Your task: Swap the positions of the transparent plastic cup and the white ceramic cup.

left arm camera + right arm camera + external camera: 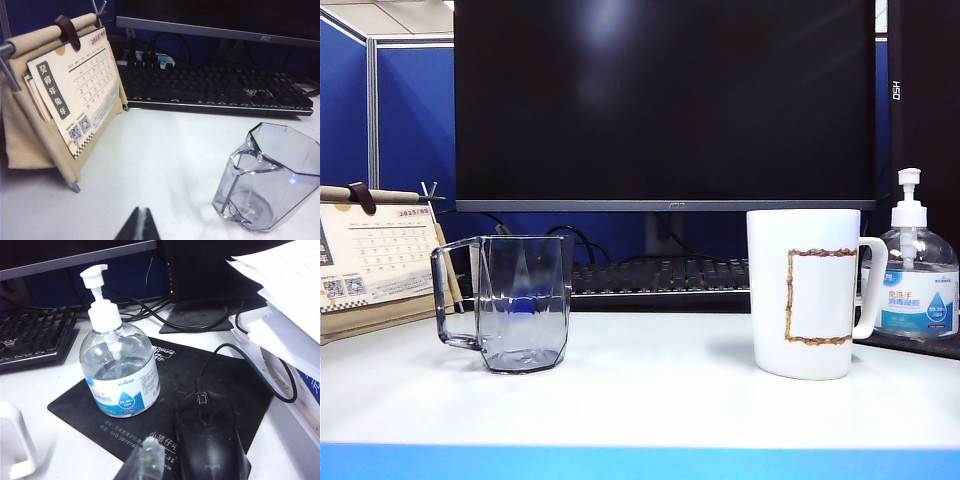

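Both grippers, left gripper [141, 223] and right gripper [145, 460], sit closed and empty above the desk, so the see-through faceted grey-blue plastic cup [516, 302] or the tall white ceramic mug [807, 292] could tip if jaws arrive unopened.

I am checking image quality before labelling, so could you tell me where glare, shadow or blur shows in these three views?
Exterior view: soft glare on the dark monitor; the white ceramic cup casts a faint shadow; all sharp. Left wrist view: a bright glint on the transparent plastic cup; the shut left gripper is a dark silhouette. Right wrist view: the shut right gripper is blurred; the pump bottle is crisp.
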Motion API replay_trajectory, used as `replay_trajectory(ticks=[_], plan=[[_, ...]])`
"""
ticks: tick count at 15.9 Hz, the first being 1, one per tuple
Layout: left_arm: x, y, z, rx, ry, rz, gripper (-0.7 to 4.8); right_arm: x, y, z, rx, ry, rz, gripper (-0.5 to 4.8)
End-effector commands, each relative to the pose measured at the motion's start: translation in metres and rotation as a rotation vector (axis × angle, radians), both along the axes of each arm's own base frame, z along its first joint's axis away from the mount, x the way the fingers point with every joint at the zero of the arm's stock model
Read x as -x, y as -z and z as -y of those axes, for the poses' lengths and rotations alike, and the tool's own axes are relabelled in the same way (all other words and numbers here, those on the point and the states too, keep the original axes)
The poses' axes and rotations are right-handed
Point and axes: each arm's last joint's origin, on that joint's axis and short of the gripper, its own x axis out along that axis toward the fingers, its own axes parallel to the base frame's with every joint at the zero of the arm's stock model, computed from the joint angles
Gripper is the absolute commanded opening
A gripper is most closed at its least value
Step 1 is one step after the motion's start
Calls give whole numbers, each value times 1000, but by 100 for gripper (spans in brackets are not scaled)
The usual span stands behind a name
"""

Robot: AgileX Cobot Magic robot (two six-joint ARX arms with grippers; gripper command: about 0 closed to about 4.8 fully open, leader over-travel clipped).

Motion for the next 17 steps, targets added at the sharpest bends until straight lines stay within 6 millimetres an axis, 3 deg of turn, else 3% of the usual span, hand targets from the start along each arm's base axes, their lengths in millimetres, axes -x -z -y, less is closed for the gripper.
replay_trajectory(ticks=[1,5,6,7,9,11,15,17], plan=[[0,-2,0,8,8,11,-5,-1,1,-1,-40,-31,12,-6],[1,-1,2,199,65,-47,-4,0,1,-7,-87,-222,4,-5],[2,-1,5,203,146,-55,18,0,1,-8,-93,-271,1,-2],[3,-1,7,208,222,-66,90,0,1,-10,-100,-320,-1,30],[3,1,7,209,254,-95,127,1,-1,-12,-111,-409,12,139],[4,3,8,210,267,-130,187,1,-5,-13,-114,-439,28,150],[4,5,10,269,349,-195,202,4,-21,-12,-115,-446,73,164],[1,11,13,292,394,-298,247,6,-32,-12,-115,-447,102,183]])
